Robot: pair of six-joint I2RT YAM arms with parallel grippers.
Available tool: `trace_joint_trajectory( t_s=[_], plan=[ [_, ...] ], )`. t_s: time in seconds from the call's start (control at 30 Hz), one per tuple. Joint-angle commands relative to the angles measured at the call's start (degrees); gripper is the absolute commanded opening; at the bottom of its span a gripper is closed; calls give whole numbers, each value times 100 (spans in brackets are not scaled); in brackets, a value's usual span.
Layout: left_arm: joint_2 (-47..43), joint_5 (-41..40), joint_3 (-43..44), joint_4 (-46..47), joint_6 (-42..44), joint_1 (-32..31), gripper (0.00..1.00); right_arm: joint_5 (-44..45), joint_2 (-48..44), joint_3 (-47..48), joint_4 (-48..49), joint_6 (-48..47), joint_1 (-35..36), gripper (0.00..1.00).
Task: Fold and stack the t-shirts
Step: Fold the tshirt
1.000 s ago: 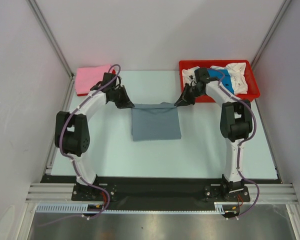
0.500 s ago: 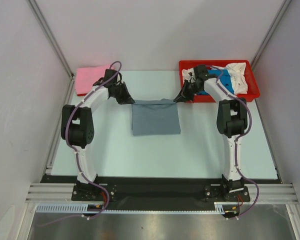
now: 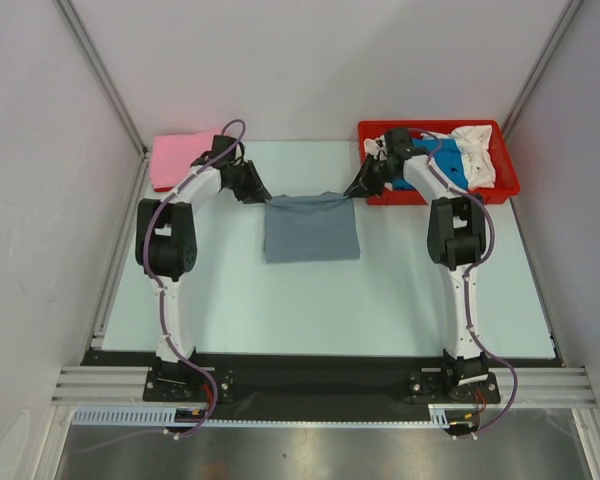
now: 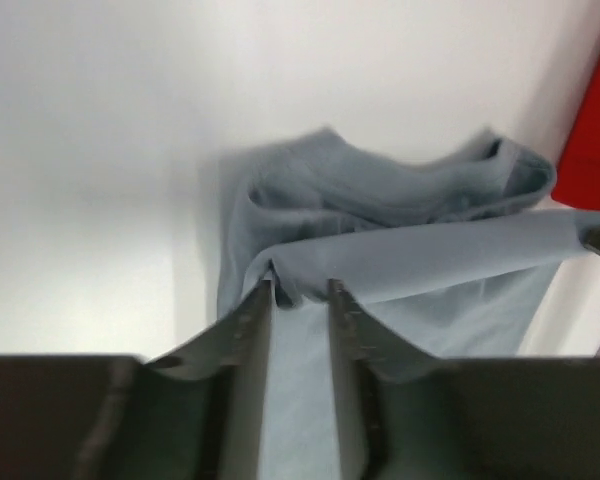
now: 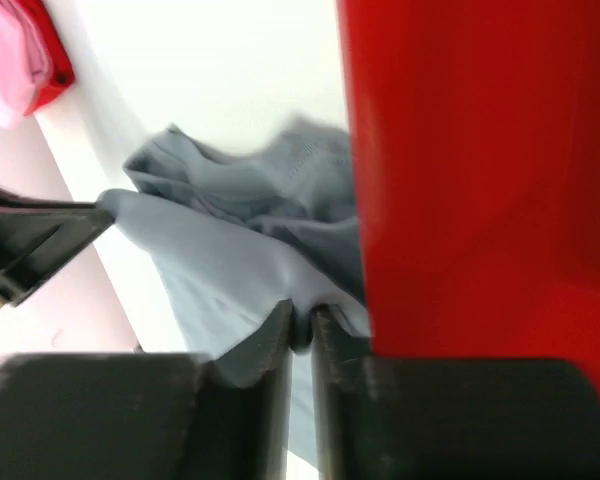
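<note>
1. My left gripper [image 3: 263, 197], well left of the red tray [image 3: 500, 193], has its jaws parted, cloth draped over the tips.
2. The grey t-shirt [image 3: 310, 232] lies left of the tray.
3. My right gripper [image 3: 352, 193] pinches its corner just left of the tray.

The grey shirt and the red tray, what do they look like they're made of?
The grey t-shirt looks like soft, matte knit cloth, perhaps cotton jersey: it sags, bunches and wrinkles where it is lifted. The red tray looks like hard moulded plastic, smooth with a slight sheen: its walls stand flat and stiff.
</note>
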Motion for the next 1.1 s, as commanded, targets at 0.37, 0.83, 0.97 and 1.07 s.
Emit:
trace_joint_trajectory(
  t_s=[0.37,0.83,0.97,1.07],
  plan=[
    [-1206,-223,181,-541,1404,150,62,1466,-939,343,-1295,-1666,121,100],
    [-2201,799,-3416,1315,894,-280,58,1106,-3077,-3932,902,-1280,534,91],
    [-2139,686,-3442,1288,920,-280,47,1062,-3156,-4170,860,-1543,447,57],
    [-2480,474,-3591,1210,885,-298,39,1280,-3322,-4179,684,-1596,438,55]
  ],
)
